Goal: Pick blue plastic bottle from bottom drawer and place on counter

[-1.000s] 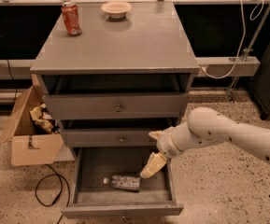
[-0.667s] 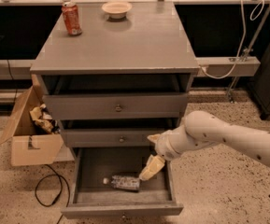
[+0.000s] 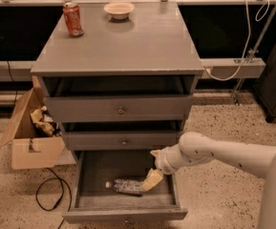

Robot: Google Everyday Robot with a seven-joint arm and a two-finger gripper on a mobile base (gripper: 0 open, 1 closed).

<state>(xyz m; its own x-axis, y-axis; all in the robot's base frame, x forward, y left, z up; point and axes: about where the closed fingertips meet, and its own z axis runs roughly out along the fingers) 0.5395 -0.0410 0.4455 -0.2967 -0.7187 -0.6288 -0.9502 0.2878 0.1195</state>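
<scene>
Progress early: bottom drawer open, blue plastic bottle lying inside, end effector apparently spread at its right end; grasp, lift, placement on surface remaining.

The blue plastic bottle, clear with a pale label, lies on its side in the open bottom drawer, white cap toward nine o'clock. The gripper sits at its three o'clock end. The grey counter lies toward twelve o'clock.

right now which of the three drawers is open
The bottom drawer: pulled out, with the blue plastic bottle lying inside and the hand down in it beside the bottle. The top drawer and middle drawer are pushed in.
</scene>
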